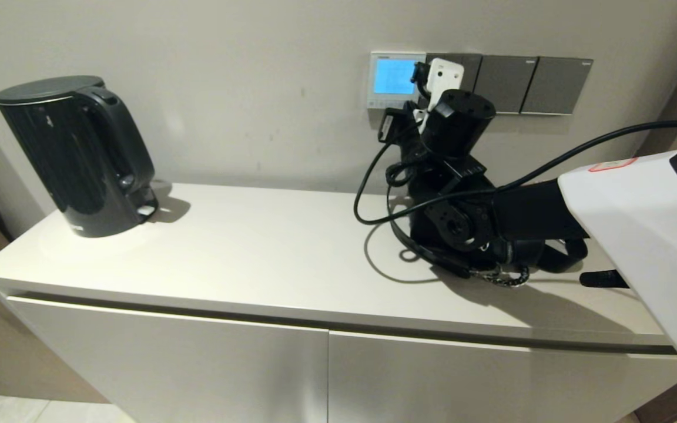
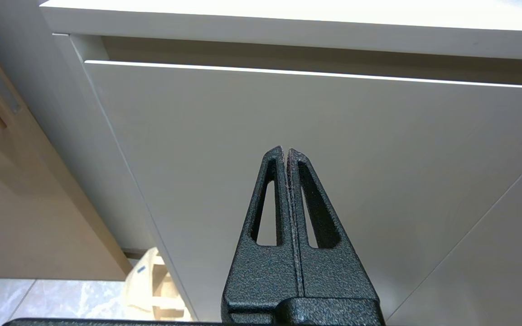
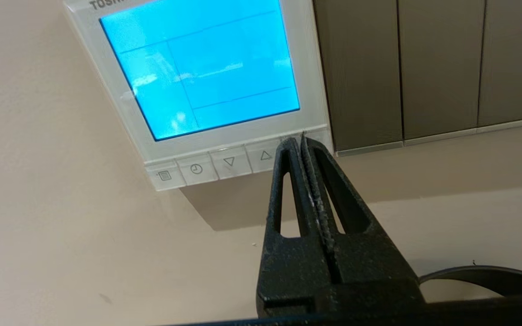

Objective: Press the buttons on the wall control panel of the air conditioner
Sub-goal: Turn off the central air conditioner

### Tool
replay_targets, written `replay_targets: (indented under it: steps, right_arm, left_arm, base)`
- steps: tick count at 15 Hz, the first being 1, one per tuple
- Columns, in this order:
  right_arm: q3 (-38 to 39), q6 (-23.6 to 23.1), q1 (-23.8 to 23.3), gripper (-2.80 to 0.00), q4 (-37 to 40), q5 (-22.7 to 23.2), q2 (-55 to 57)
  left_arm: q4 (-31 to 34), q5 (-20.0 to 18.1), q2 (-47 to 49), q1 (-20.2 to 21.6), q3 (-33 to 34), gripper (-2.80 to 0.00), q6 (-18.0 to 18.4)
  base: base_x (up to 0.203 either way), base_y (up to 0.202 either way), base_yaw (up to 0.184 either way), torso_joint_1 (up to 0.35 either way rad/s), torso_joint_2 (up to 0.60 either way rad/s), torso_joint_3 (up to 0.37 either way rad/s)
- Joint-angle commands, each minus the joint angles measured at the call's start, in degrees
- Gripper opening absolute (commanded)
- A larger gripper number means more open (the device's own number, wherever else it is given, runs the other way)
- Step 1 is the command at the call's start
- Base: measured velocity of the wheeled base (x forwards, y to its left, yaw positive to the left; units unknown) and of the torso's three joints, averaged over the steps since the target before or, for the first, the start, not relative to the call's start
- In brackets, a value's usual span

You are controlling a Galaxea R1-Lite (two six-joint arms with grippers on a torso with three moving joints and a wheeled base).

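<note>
The white control panel (image 1: pixel 386 103) hangs on the wall with its screen (image 1: pixel 395 76) glowing blue; it also shows in the right wrist view (image 3: pixel 308 68). Its button row (image 3: pixel 211 165) runs along the bottom edge: menu, clock, down arrow and up arrow keys show. My right gripper (image 3: pixel 298 139) is shut and empty, its tips over the rightmost key of the row, which they hide. In the head view the right wrist (image 1: pixel 456 117) covers the panel's lower right corner. My left gripper (image 2: pixel 286 150) is shut and empty, parked low before the cabinet door (image 2: pixel 333 149).
Dark grey switch plates (image 1: pixel 526 85) sit on the wall right of the panel. A black electric kettle (image 1: pixel 80 155) stands at the left of the white cabinet top (image 1: pixel 244 247). A black cable (image 1: pixel 374 194) loops from the right arm over the cabinet top.
</note>
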Motion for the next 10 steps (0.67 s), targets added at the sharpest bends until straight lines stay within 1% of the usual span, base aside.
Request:
replay_targets:
  steps: [1, 6, 10]
  right_arm:
    - [1.8, 0.0, 0.3, -2.8, -0.4, -0.3, -1.9]
    - [7.0, 0.0, 1.7, -2.8, -0.8, -0.2, -8.6]
    - [9.6, -0.5, 1.3, -2.8, -0.1, -0.4, -13.9]
  left_arm:
    - [-0.1, 0.1, 0.0, 0.0, 0.1, -2.8, 0.0]
    - [-0.1, 0.1, 0.0, 0.0, 0.1, -2.8, 0.0]
    - [-0.1, 0.1, 0.0, 0.0, 0.1, -2.8, 0.0]
  base:
    - [0.0, 0.0, 0.0, 0.0, 0.0, 0.0]
    - [0.0, 0.0, 0.0, 0.0, 0.0, 0.0]
    - [0.0, 0.0, 0.0, 0.0, 0.0, 0.0]
